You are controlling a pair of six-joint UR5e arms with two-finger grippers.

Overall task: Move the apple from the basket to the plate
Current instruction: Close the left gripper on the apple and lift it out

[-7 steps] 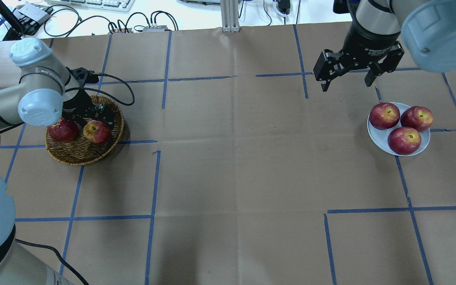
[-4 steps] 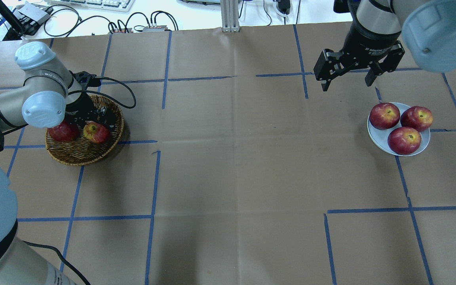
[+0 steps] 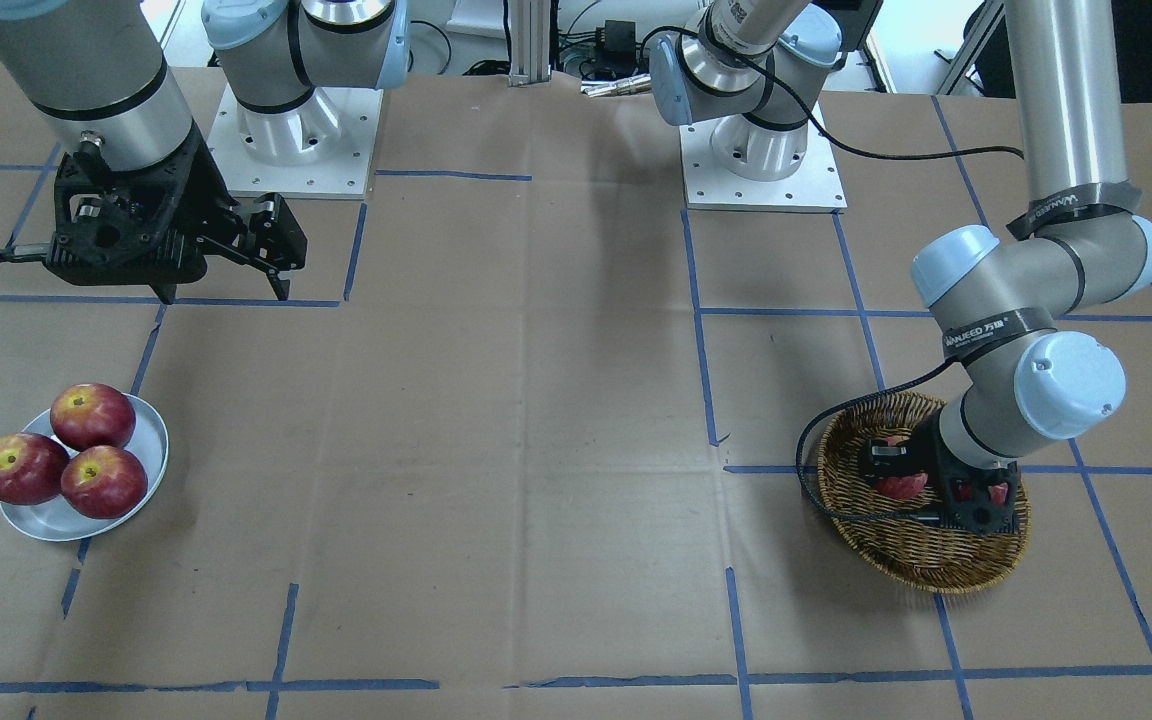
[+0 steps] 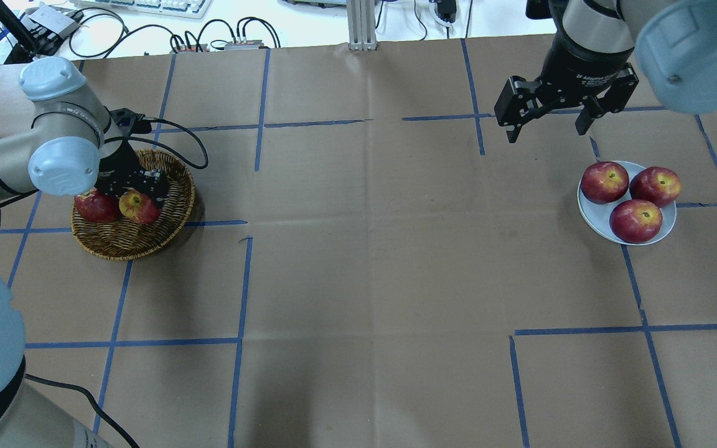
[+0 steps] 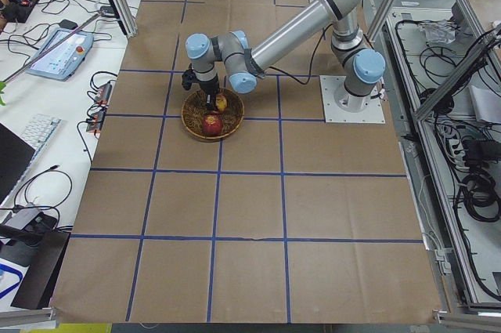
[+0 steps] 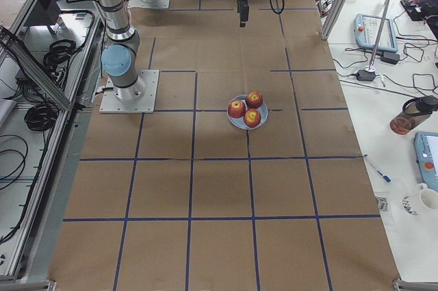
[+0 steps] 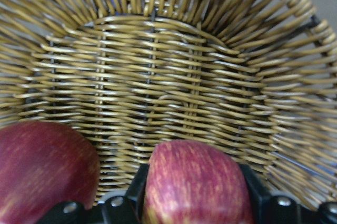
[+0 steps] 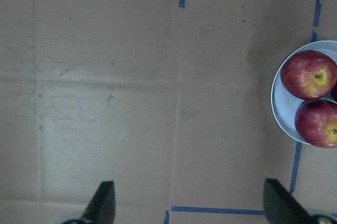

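The wicker basket point(image 4: 147, 246) stands at the table's left and also shows in the front view point(image 3: 916, 570). My left gripper point(image 4: 140, 198) is down inside it. In the left wrist view its fingers point(image 7: 134, 190) press both sides of the paler streaked apple point(image 7: 195, 182), which sits low in the basket point(image 7: 168, 66) and shows from overhead point(image 4: 139, 208). The pale plate point(image 4: 589, 221) stands at the right. My right gripper point(image 4: 548, 127) hangs open and empty behind the plate, above bare table.
A darker red apple point(image 4: 94, 207) lies in the basket right beside the held one. Three red apples point(image 4: 635, 221) fill most of the plate. The left wrist's cable point(image 4: 184, 134) loops over the basket's far rim. Blue tape lines cross the brown paper.
My left gripper and the apple between its fingers have shifted a little to the left inside the basket, closer to the darker apple. The right arm has barely moved.
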